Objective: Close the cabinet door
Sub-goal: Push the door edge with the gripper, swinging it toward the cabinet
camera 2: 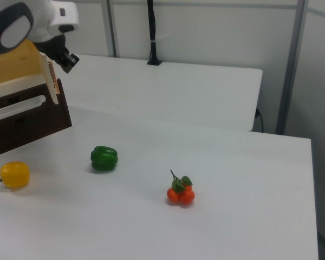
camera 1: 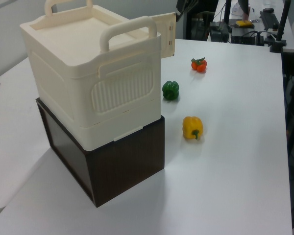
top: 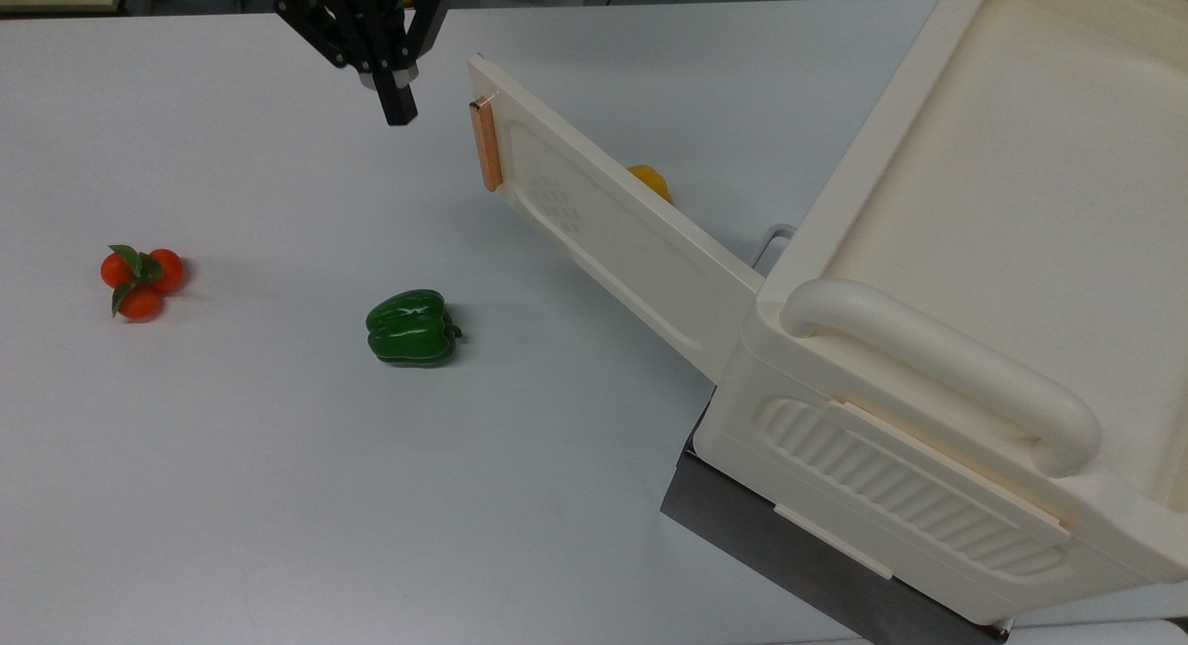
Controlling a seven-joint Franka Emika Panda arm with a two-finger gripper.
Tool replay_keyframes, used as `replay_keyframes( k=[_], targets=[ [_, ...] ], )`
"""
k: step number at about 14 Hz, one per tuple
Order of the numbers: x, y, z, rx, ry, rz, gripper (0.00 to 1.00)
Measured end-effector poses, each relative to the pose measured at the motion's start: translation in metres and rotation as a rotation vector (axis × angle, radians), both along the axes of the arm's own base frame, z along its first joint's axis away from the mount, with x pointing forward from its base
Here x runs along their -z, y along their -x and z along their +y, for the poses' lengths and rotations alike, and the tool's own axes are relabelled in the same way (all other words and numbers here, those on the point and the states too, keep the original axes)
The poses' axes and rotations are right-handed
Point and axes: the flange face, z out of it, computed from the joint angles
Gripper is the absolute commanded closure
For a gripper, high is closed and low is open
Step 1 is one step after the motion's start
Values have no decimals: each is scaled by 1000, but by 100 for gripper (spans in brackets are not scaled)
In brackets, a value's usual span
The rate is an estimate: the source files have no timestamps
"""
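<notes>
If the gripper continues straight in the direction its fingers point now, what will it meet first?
Probably the bare white table. In the top view the gripper points down, beside the cabinet door on the top view's left and apart from its copper handle. Depth is unclear, so this is a judgement.

So it's a plain white table (top: 232, 496). Sitting on it: a green pepper (top: 411, 327) around the middle, a little bunch of tomatoes (top: 141, 278) further out, a yellow pepper (camera 1: 192, 127), and a dark brown box (camera 1: 122, 164) near one edge.
</notes>
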Motion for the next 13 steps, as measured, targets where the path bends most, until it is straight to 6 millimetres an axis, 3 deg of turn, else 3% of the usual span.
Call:
replay_keyframes(
  k=[8,13],
  targets=[
    [26,-20,2,68,-257,-17,100],
    [33,-21,27,33,-275,20,100]
  ],
)
